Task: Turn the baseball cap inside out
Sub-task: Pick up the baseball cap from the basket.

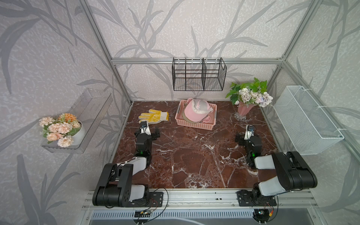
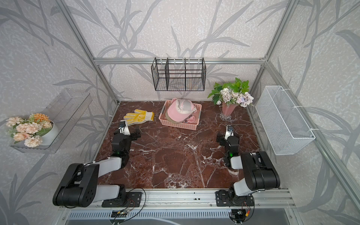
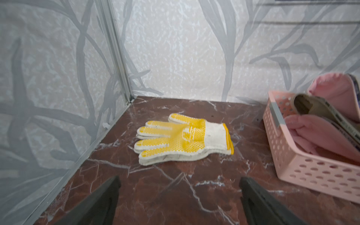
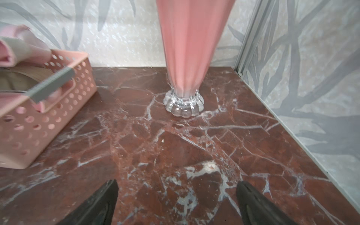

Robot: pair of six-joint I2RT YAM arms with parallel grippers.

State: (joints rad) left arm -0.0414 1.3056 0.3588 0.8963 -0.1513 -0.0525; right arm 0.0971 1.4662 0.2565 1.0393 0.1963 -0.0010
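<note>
Nearest the camera, the aluminium rail [image 1: 194, 196] is seen along the near edge of the counter [image 1: 194, 159]. The left end effector [image 3: 179, 185] is held low on the near side of the yellow-dotted glove [image 1: 153, 116], its jaws spread wide with nothing between them. The right end effector [image 4: 177, 187] is likewise spread apart and empty, pointed toward the pink vase [image 1: 243, 112] at the far right. The baseball cap [image 1: 196, 110] is found in the pink basket [image 1: 194, 127] at the far centre, well apart from both end effectors. Its pink brim is turned toward the near left and its pale crown lies on the far side. More pink cloth [image 3: 321, 132] and a tan band [image 3: 311, 106] are tucked under it; whether these belong to a second cap cannot be told.

No part of the task is judged to have been done, and the step in hand is judged to be the reach to the cap. It would be done well if the cap were taken by the stiff brim or the crown's edge alone, so that the cloth beneath is not dragged out. The light basket is likely to slide if the pull is made sideways, so an upward lift is advised. A set-down on open counter should follow, where the brim can be pinned by one end effector while the crown is pushed through by the other. The vase should be given a wide berth.
</note>
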